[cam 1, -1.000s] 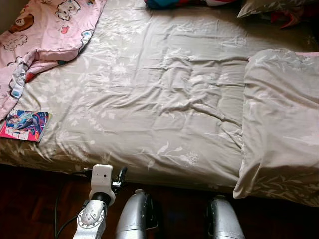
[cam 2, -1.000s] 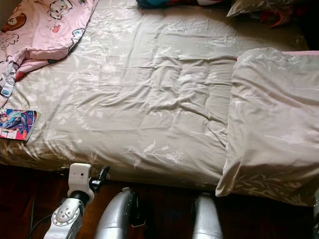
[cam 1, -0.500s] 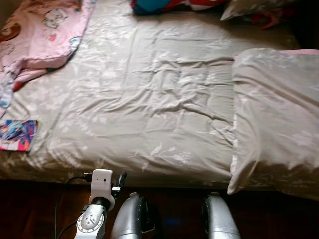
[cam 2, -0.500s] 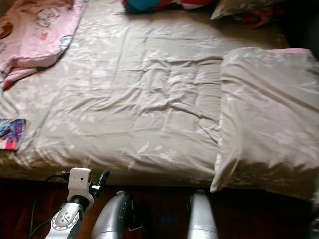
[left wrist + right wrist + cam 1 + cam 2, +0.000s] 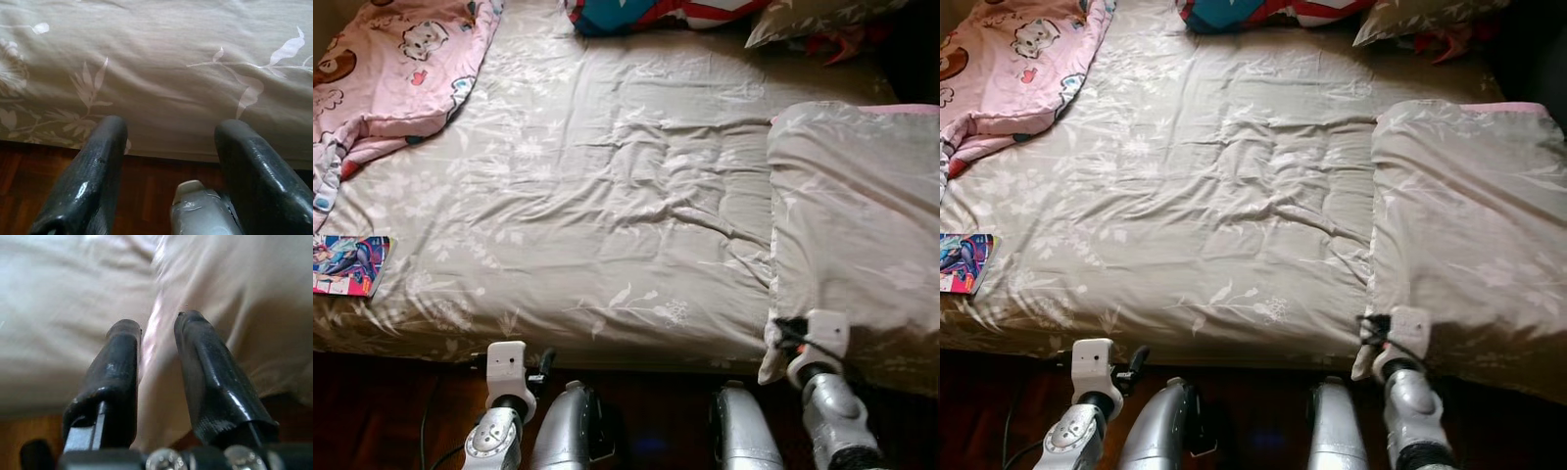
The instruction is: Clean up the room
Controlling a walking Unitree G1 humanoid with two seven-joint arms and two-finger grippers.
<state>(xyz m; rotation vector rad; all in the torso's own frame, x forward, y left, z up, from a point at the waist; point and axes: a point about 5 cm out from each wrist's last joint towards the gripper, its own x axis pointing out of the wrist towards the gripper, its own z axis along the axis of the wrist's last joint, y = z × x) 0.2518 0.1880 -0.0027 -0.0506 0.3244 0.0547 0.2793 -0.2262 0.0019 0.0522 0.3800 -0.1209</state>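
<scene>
A grey-beige cloth bedsheet with a pale leaf print covers the bed, matt and softly creased across the middle of the frame. At the right lies a folded quilt of the same matt cloth. In the upper left is a pink cartoon-print blanket, soft and rumpled. A glossy paper booklet sits at the left edge. Below, the dark wooden floor shines faintly. The left hand has smooth, glossy black fingers.
</scene>
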